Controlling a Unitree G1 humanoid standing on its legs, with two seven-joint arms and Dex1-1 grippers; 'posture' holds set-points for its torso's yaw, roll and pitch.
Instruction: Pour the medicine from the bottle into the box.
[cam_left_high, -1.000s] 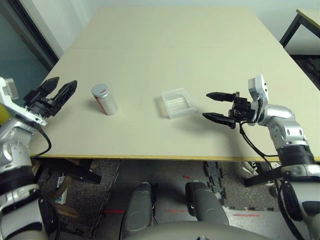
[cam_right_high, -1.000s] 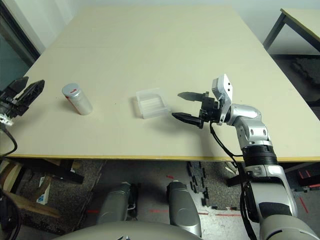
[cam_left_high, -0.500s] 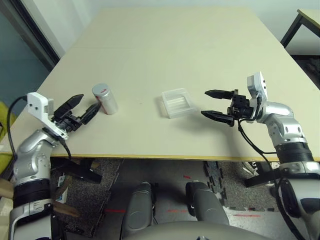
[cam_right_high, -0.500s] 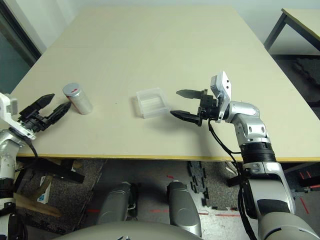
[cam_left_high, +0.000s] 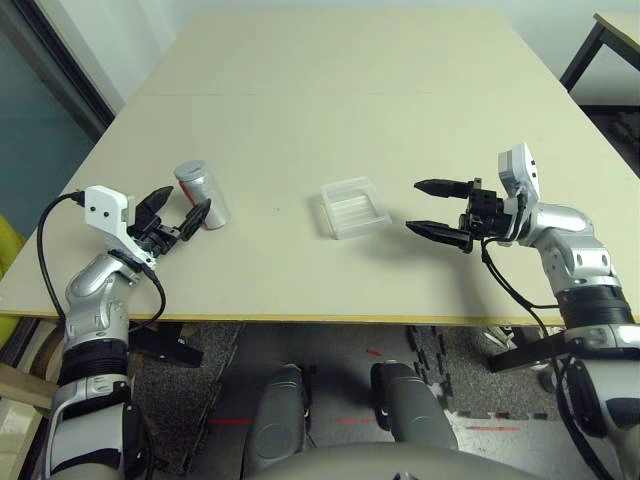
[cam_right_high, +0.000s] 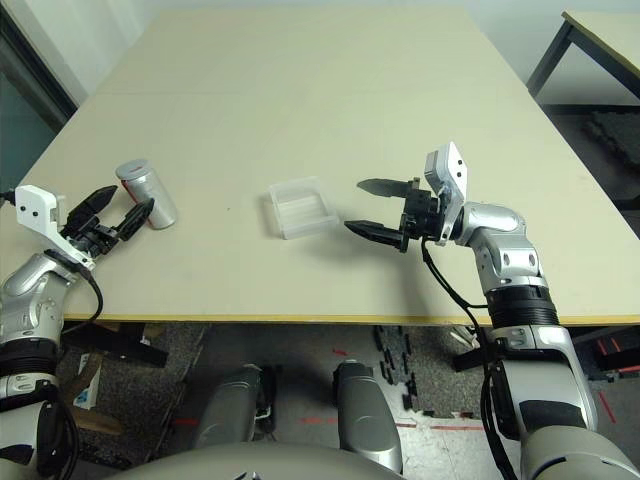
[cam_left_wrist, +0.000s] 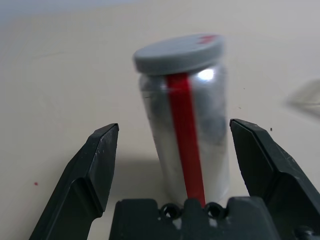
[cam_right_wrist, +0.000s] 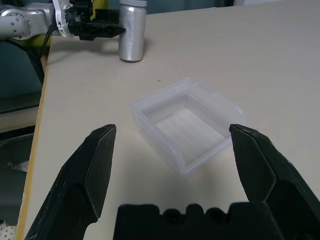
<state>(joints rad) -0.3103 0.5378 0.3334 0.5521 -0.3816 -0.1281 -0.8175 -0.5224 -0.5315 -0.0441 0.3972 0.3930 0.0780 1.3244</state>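
Step in hand looked like the reach for the bottle, before any grasp. The small silver-grey cylindrical pill bottle (cam_left_high: 203, 196) with a red stripe and flat grey cap stood upright on the pale beige tabletop (cam_left_high: 330, 90), near the robot's left edge, cap on. The left gripper (cam_left_high: 176, 213) sat just beside it with its two black fingers spread wide; in the left wrist view the bottle (cam_left_wrist: 186, 112) stood between the fingers with clear gaps on both sides, nothing pinched. The small shallow square clear-plastic box (cam_left_high: 355, 207) with a ridged bottom lay mid-table, well apart from the bottle. The right gripper (cam_left_high: 437, 209) hovered just beside the box on the robot's right, fingers likewise spread, touching nothing; its wrist view looked at the box (cam_right_wrist: 186, 123) framed between the fingers. No pill could be made out anywhere.

Next move, as I judged it: ease the left fingers a little further around the bottle body, then close on it below the cap. The cap would need removing before pouring. The right gripper would probably steady the box or take the cap.
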